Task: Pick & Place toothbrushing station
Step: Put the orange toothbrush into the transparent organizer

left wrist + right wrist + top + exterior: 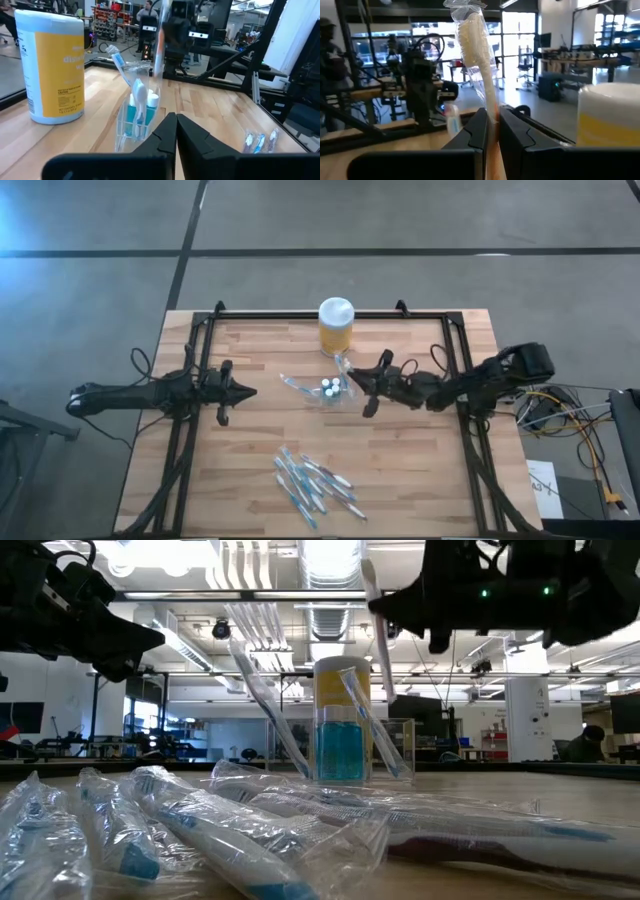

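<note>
My right hand (pixel 490 131) grips a wrapped toothbrush (pixel 477 52), just beside the toothbrushing station (pixel 328 390); my left hand (pixel 176 131) waits closed, empty, facing it.

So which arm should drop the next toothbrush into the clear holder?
Right. The right hand is already shut on a wrapped toothbrush and sits beside the toothbrushing station. The left hand is shut, empty and farther off.
</note>
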{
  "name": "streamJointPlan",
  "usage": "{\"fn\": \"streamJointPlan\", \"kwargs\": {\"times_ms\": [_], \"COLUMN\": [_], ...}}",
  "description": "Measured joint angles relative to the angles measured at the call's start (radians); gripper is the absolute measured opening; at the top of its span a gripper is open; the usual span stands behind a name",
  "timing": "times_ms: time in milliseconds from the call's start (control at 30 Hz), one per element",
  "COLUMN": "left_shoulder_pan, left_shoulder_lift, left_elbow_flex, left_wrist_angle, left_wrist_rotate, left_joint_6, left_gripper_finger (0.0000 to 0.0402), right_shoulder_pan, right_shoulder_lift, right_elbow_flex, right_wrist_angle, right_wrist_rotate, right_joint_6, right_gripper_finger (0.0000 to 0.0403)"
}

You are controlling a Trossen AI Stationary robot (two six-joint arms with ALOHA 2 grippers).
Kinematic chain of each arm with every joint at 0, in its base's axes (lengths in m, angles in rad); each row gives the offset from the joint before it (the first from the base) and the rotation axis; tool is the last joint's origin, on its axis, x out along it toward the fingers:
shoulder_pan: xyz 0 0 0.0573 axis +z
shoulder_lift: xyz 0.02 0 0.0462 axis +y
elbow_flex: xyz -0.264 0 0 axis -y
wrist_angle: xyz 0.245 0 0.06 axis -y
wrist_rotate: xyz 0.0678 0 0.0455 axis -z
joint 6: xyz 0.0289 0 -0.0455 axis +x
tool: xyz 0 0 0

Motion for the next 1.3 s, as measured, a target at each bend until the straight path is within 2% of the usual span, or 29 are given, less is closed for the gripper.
{"fn": "streamJointPlan", "kwargs": {"times_ms": [133,300,467,833,1100,1300], "left_shoulder_pan": [0.000,0.000,0.000,0.000,0.000,0.000], "left_shoulder_lift": [0.000,0.000,0.000,0.005,0.005,0.005], "left_elbow_flex": [0.000,0.000,0.000,0.000,0.000,0.000], "left_wrist_angle": [0.000,-0.002,-0.003,-0.008,-0.009,-0.009], "left_wrist_rotate": [0.000,0.000,0.000,-0.002,-0.002,-0.002], "left_joint_6": [0.000,0.000,0.000,-0.001,-0.002,-0.002], "left_gripper_finger": [0.0016,0.0009,0.0010,0.0014,0.0011,0.0009], "right_shoulder_pan": [0.000,0.001,0.001,0.003,0.003,0.003], "right_shoulder_lift": [0.099,0.242,0.319,0.346,0.344,0.344], "right_elbow_flex": [-0.028,-0.038,-0.030,-0.033,-0.032,-0.032], "right_wrist_angle": [0.147,0.243,0.258,0.230,0.131,0.113], "right_wrist_rotate": [0.066,0.115,0.153,0.175,0.168,0.168], "right_joint_6": [0.001,0.037,0.072,0.092,0.144,0.142], "right_gripper_finger": [0.0023,0.0023,0.0023,0.0023,0.0023,0.0045]}}
